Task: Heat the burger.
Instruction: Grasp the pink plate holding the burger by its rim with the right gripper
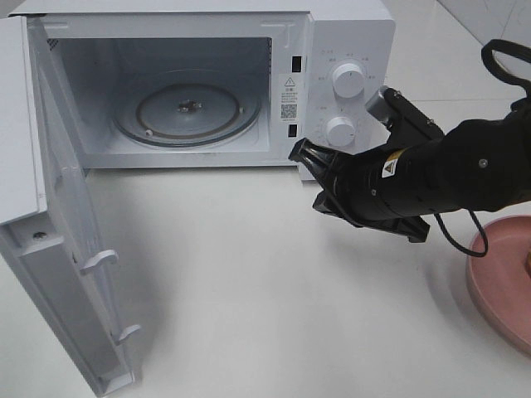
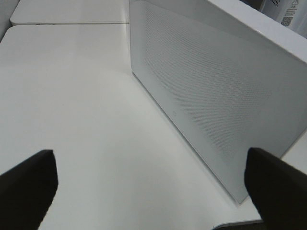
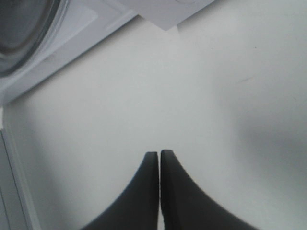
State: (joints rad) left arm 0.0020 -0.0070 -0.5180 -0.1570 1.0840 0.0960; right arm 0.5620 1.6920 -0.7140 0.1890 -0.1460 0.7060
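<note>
Hovers with right gripper [image 3: 159, 154] clenched empty off the microwave's [image 1: 344, 41] front edge, left gripper [image 2: 149, 152] splayed beside its wide-swung door [image 2: 216, 91].

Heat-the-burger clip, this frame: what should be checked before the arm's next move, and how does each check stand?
1. The microwave door is open: ok, swung wide to the side.
2. The glass turntable is free: ok, nothing lies on it.
3. The right gripper is ready to grasp: not ok, its jaws are shut on nothing, in front of the oven.
4. The left gripper is out of the way: ok, open and holding nothing, beside the door's outer face.
5. Sight of the burger: cannot tell, only part of the pink plate shows at the picture's edge.
</note>
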